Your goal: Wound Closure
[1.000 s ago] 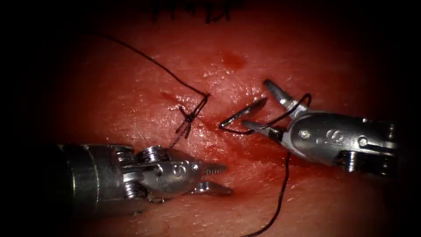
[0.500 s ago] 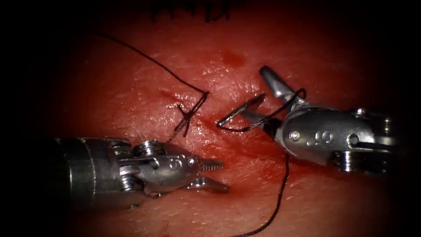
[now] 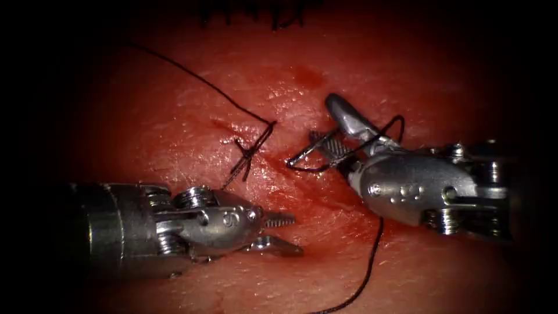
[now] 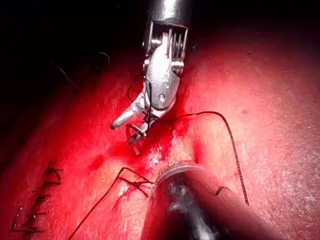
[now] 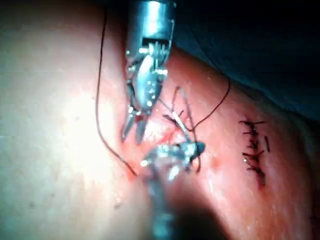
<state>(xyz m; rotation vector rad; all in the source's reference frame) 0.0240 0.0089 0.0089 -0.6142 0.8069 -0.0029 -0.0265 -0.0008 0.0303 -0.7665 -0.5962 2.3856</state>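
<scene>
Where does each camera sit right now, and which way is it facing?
Endoscope: above and in front, facing the cut; left tool and right tool both open, with the needle by the right tool.
Left wrist: looks along the left shaft towards the right tool.
Right wrist: looks along the right shaft towards the left tool.
All three share the knotted stitch.

Only faint, unreadable stamped marks on both tools' wrist housings.
</scene>
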